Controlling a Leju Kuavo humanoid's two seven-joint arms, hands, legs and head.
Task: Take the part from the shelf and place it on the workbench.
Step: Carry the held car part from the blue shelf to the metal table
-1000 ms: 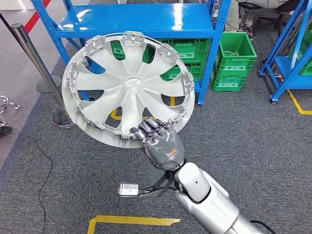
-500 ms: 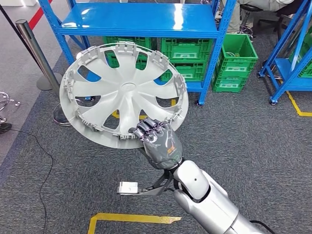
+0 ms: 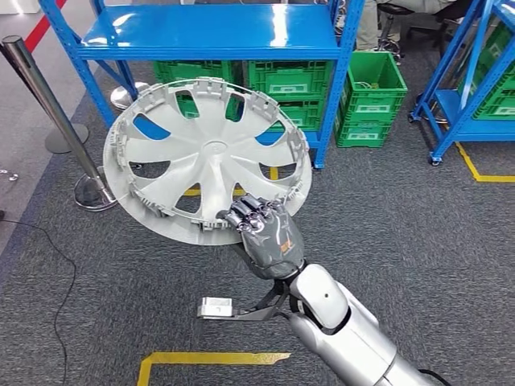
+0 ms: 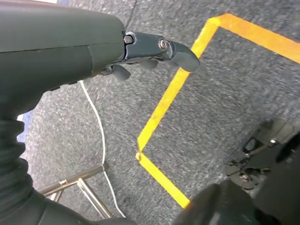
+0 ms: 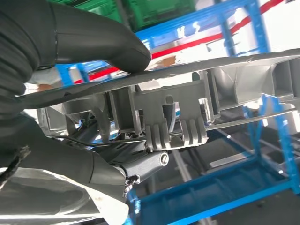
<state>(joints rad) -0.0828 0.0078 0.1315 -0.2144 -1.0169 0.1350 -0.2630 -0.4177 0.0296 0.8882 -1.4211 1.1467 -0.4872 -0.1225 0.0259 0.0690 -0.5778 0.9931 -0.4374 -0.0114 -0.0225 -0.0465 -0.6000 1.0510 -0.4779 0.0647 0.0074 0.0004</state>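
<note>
My right hand (image 3: 270, 240) is holding the part, a large silver wheel cover (image 3: 206, 157), by its rim. My fingers (image 3: 246, 213) are curled over the edge of the cover, on the ribbed inner side that faces up, and in the right wrist view my thumb (image 5: 102, 40) presses on the other face, so the rim is clamped between thumb and fingers. The wheel cover spreads away from my fingers, forward and to the left, tilted a little and held in the air above the grey carpet floor (image 3: 394, 217). It touches nothing except my hand.

Beyond the cover, further from my fingers, stands a blue shelf (image 3: 212, 32). Green crates (image 3: 291, 84) sit under its board, and a stack of two more green crates (image 3: 367, 100) stands on the floor just beside the shelf post. To the far left of the cover there is a metal barrier post (image 3: 43, 104) on a round base. Yellow tape lines (image 3: 212, 359) are on the floor close to my arm.

My left hand (image 4: 155, 49) hangs over the carpet and yellow tape. It holds nothing; its fingers (image 4: 182, 54) are stretched out and loose.
</note>
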